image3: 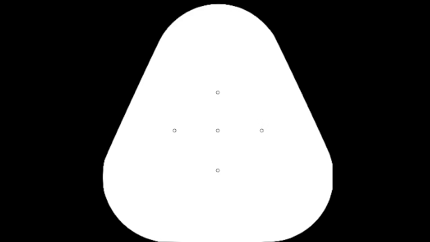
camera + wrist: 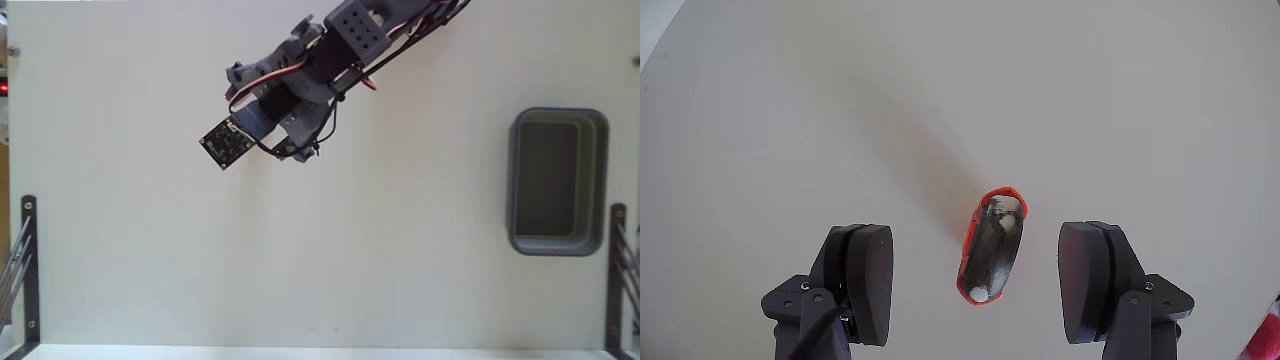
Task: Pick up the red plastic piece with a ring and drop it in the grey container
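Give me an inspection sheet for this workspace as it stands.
Surface: plain white table, bare apart from the items below.
Job's things: red piece lies on the table between the open fingers, untouched; hidden under the arm in the fixed view. Grey container stands at the right of the fixed view, apparently empty.
Clutter: nothing seen.
Grippers: pincer open, astride the piece, fingers clear of it.
Cables: red, white and black wires run along the arm.
Surroundings: black metal brackets at both lower edges.

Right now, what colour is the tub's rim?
Grey, slightly lighter than its dark inside; the tub shows only in the fixed view.
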